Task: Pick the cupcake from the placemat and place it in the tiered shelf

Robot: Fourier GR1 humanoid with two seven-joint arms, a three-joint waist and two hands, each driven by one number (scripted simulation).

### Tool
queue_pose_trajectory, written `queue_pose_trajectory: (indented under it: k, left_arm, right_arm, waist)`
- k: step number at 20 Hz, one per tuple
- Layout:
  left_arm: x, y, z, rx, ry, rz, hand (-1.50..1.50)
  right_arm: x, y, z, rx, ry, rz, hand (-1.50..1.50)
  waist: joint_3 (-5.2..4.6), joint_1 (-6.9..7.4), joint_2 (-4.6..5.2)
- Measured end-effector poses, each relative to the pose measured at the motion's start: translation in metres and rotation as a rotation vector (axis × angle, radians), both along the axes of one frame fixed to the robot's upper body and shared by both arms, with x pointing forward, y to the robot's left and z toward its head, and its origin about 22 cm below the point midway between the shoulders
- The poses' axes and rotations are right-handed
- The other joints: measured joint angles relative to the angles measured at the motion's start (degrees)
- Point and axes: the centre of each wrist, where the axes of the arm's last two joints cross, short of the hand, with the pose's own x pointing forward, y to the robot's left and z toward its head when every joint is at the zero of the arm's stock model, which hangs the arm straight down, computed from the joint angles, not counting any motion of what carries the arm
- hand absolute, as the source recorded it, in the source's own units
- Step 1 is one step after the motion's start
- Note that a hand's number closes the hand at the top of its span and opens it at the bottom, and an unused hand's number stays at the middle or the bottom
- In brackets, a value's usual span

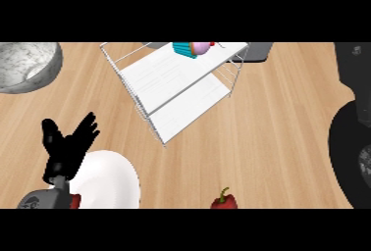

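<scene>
I see the wooden counter (275, 127) with the wire shelf (181, 88) on it; the cupcake (192, 48) lies tipped on its top tier. My left hand (66, 144) rests at lower left, fingers spread open. A red pepper (224, 201) sits at the bottom edge.

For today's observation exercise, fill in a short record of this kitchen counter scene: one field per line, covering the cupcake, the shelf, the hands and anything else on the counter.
cupcake: lying tilted on the top of the tiered shelf, teal wrapper, pink top
tiered shelf: white wire frame, at the counter's far middle
left hand: open, fingers spread, at the lower left over the white plate's edge
right hand: not in view
white plate: lower left
grey bowl: upper left corner
red pepper: lower edge, right of the plate
counter: light wood
</scene>
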Motion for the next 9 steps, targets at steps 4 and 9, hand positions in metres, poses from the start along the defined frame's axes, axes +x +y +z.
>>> queue_pose_trajectory:
  k: [4, 9]
  left_arm:
    - [-0.002, 0.003, -0.005, -0.005, -0.009, 0.006, 0.00]
    - [-0.001, -0.001, -0.002, 0.005, -0.006, -0.004, 0.00]
  right_arm:
    - [0.003, -0.055, -0.002, 0.064, 0.028, -0.045, -1.50]
    - [0.000, -0.113, -0.007, 0.075, 0.042, -0.034, -1.50]
  waist:
    - [0.02, 0.15, 0.16]
    - [0.04, 0.71, 0.38]
